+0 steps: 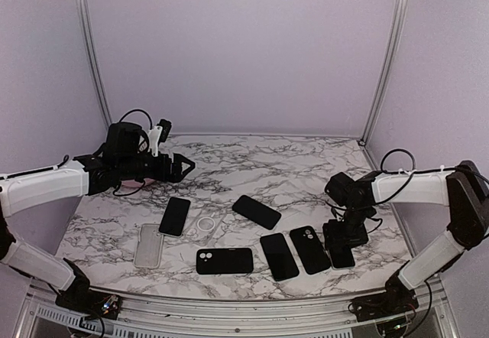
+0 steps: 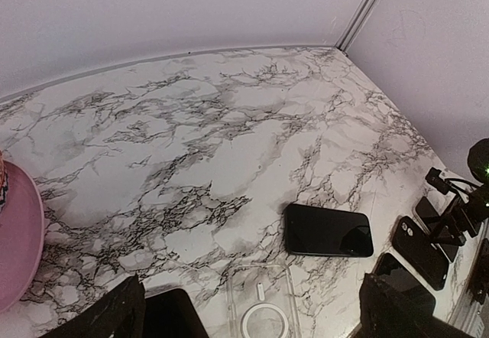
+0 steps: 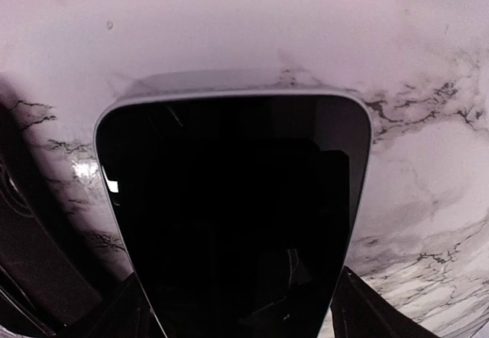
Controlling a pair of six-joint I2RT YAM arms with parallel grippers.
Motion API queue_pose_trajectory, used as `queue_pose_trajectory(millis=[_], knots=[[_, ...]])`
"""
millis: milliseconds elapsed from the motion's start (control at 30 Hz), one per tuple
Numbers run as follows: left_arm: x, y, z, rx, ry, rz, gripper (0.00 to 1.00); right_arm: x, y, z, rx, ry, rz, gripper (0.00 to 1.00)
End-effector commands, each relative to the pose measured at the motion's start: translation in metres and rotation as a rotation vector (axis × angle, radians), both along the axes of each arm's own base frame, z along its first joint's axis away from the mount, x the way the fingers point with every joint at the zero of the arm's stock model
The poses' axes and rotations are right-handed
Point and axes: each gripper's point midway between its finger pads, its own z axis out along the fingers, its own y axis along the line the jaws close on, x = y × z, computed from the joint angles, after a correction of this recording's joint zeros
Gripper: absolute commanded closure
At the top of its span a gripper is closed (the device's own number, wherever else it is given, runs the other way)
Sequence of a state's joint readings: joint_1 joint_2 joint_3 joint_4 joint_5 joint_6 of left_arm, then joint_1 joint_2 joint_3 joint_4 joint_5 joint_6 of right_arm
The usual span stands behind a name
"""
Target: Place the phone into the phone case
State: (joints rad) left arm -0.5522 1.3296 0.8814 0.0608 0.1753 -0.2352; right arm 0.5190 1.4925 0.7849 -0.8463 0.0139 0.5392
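8 flat things lie on the marble desk: 6 black and 2 clear.

4 of the black ones show plain glossy faces. These are the left phone, the middle phone lying at an angle, the front phone, and the far-right phone. The other 2 black ones, the front lensed slab and the right lensed slab, show camera lenses. I cannot tell whether they are phones lying face down or black cases.

The 2 clear ones are cases. The plain clear case sits at the front left, just beside the left phone. The ringed clear case lies between the left phone and the middle phone. Marble shows through both, so neither holds a phone.

1 arm's left gripper hangs over the back left of the desk, well apart from everything, its jaws released and spread wide. The right gripper is down over the far-right phone, which lies screen up on the desk with 1 finger along each long side. I cannot tell whether those jaws press on it.
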Motion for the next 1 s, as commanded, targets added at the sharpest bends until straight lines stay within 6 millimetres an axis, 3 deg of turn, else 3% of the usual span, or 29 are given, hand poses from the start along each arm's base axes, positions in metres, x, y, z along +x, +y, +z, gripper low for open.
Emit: queue_pose_trajectory(millis=[0,133,300,433,600,700,867,967], knots=[[-0.002,0.0,-0.007,0.029,0.016,-0.01,0.01,0.0,0.003,-0.012,-0.014,0.009,0.023,0.26],[-0.002,-0.001,-0.008,0.03,0.021,-0.018,0.01,0.003,0.005,-0.009,-0.009,0.003,0.039,0.42],[-0.001,-0.002,-0.011,0.037,0.028,-0.02,0.01,0.02,0.002,0.013,-0.043,-0.079,0.06,0.46],[-0.002,-0.004,-0.013,0.036,0.033,-0.029,0.01,0.044,0.014,0.042,0.012,-0.216,0.116,0.52],[-0.007,-0.015,-0.005,0.022,0.003,-0.087,0.06,0.079,0.055,0.09,0.12,-0.462,0.248,0.57],[-0.016,-0.037,0.011,-0.021,-0.012,-0.175,0.08,0.095,0.087,0.12,0.141,-0.616,0.36,0.59],[-0.048,-0.095,0.041,-0.168,0.058,-0.372,0.13,0.086,0.184,0.172,0.236,-0.91,0.658,0.57],[-0.072,-0.126,0.053,-0.261,0.137,-0.485,0.14,0.078,0.225,0.201,0.246,-1.081,0.78,0.57]])
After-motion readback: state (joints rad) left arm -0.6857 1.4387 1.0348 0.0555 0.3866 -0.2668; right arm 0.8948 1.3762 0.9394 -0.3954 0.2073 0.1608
